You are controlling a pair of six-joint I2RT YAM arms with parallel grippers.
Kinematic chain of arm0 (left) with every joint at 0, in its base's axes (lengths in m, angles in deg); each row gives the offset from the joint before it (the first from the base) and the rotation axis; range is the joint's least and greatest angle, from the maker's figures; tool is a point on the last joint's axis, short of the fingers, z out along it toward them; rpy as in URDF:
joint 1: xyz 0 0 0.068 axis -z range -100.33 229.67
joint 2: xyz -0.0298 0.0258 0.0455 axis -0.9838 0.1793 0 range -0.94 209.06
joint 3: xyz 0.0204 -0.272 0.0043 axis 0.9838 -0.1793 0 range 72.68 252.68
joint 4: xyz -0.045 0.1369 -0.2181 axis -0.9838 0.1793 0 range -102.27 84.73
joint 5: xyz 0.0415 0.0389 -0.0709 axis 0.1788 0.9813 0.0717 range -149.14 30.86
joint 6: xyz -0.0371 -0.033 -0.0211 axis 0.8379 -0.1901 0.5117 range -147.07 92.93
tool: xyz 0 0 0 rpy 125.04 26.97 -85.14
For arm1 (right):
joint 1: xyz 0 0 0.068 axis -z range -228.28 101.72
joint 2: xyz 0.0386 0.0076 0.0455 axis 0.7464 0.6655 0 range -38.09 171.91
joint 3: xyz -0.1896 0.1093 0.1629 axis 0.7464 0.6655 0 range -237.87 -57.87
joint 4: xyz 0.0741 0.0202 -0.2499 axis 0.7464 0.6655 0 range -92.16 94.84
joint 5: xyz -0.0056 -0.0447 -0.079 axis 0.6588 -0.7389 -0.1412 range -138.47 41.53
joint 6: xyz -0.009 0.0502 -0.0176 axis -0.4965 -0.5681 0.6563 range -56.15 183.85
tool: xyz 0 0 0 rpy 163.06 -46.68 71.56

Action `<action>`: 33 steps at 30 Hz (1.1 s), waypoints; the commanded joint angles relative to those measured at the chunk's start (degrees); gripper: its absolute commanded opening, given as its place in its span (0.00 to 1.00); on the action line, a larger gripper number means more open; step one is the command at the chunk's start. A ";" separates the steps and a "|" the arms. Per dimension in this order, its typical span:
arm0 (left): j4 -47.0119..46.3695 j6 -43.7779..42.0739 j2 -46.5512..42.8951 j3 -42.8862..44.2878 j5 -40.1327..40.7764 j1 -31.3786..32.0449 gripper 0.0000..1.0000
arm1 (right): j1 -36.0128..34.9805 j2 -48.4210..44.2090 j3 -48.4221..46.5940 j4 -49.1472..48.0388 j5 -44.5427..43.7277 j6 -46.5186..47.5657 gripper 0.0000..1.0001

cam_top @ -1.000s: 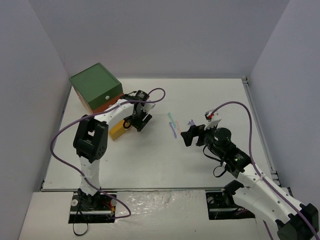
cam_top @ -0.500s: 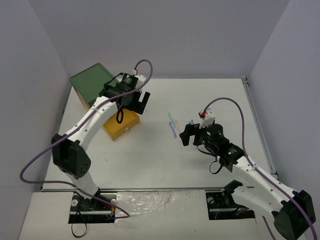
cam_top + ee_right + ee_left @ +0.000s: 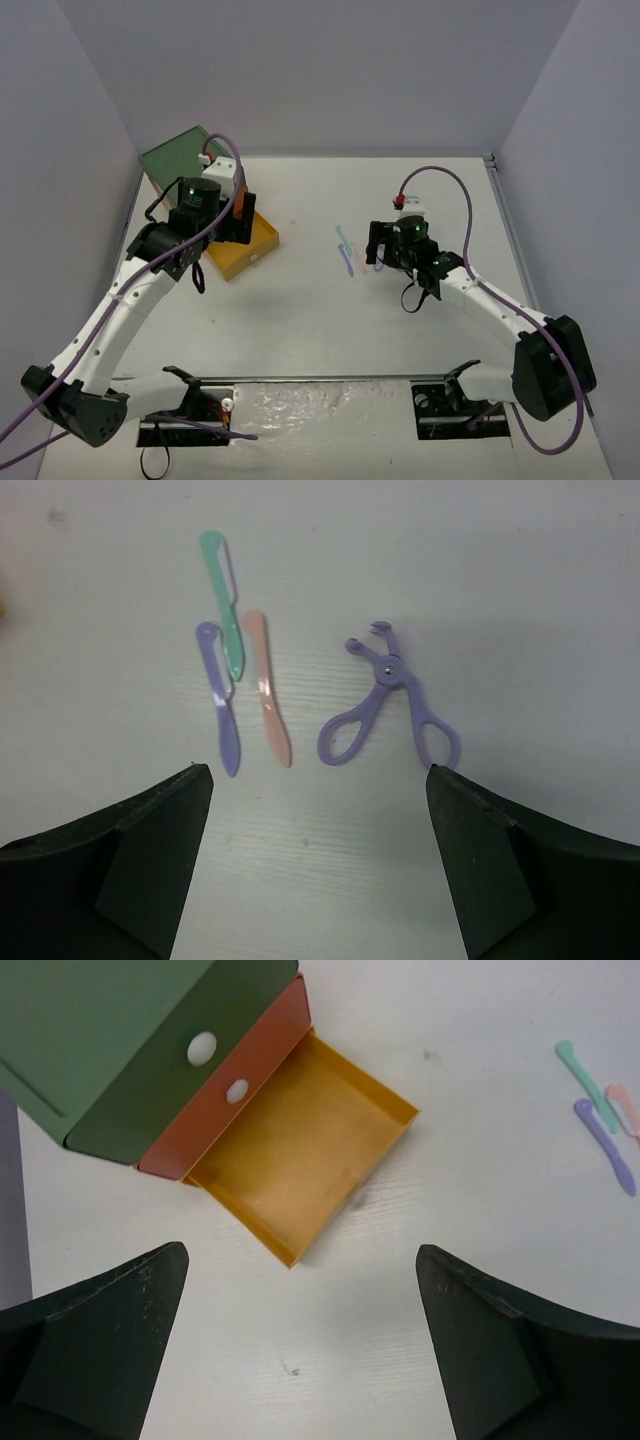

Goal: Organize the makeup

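The makeup in view is a group of thin tools lying flat on the white table: a teal tool (image 3: 222, 600), a purple tool (image 3: 220, 695), a pink tool (image 3: 266, 685) and a purple scissor-like curler (image 3: 385, 700). From above the tools (image 3: 346, 251) show mid-table. My right gripper (image 3: 318, 772) hovers open just short of them with nothing between its fingers; it appears from above as the right gripper (image 3: 378, 245). My left gripper (image 3: 302, 1255) is open and empty over the table beside the pulled-out yellow drawer (image 3: 300, 1150). The teal tool (image 3: 585, 1070) and purple tool (image 3: 605, 1145) also show there.
A green-topped drawer box (image 3: 178, 160) stands at the back left; its orange middle drawer (image 3: 250, 1080) is closed and the yellow bottom drawer (image 3: 245, 250) is pulled out with nothing in it. Grey walls enclose the table on three sides.
My left gripper has lifted off the yellow drawer, drawn back and opened wide. My right gripper has moved in toward the tools.
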 commanded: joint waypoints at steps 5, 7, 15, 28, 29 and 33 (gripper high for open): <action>-7.37 0.74 -6.80 -7.68 1.28 -0.46 0.97 | 7.96 12.38 -9.98 -0.27 2.99 4.56 0.75; -7.26 0.98 -6.92 -8.01 0.79 -0.47 0.97 | 9.19 14.28 -11.30 0.51 3.68 5.20 0.72; -7.10 0.72 -6.77 -8.30 -1.46 -0.47 0.97 | 11.95 17.74 -9.68 1.73 3.92 5.68 0.61; -7.27 0.65 -6.49 -8.75 -2.27 -0.55 0.97 | 11.85 19.70 -7.24 2.39 6.59 5.01 0.55; -7.29 0.65 -6.47 -8.78 -2.32 -0.52 0.97 | 11.82 20.23 -7.44 2.78 6.96 4.96 0.55; -7.34 0.62 -6.24 -8.83 -2.28 -0.47 0.97 | 11.74 22.38 -8.07 4.12 7.67 4.75 0.55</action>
